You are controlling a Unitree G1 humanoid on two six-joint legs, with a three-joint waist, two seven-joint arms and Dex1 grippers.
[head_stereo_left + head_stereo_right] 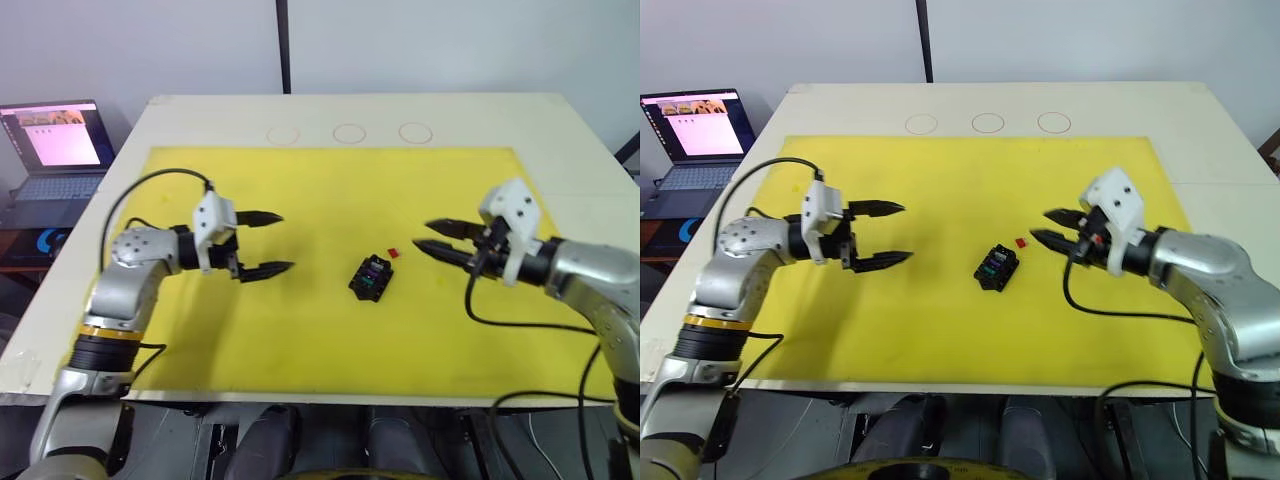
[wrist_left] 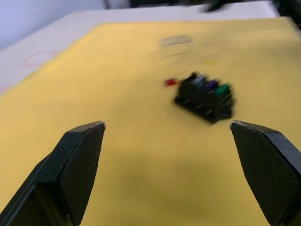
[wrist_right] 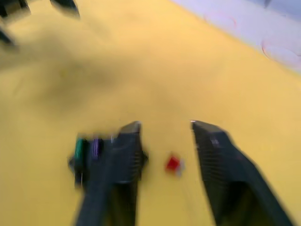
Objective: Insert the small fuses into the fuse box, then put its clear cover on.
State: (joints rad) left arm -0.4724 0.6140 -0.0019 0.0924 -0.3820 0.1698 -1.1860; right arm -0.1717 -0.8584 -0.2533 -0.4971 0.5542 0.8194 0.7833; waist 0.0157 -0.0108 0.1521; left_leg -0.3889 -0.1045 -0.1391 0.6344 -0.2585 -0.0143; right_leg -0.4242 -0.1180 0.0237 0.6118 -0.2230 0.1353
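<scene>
A yellow mat [image 1: 300, 330] covers the pale bench [image 1: 570, 120], a laptop [image 1: 55, 145] at far left, the fuse box [image 1: 371, 277] mid-mat with a red fuse [image 1: 393, 253] just beside it, between the left claw [image 1: 262, 243] and right claw [image 1: 428, 238], both apart.

Your left gripper [image 1: 262, 243] hangs with its elbow bent, wrist level, fingers [image 2: 77, 165] spread wide and pointing inward. Your right gripper [image 1: 437, 238] reaches in from the opposite side, its fingers [image 3: 221, 160] parted more narrowly, facing the left one.
</scene>
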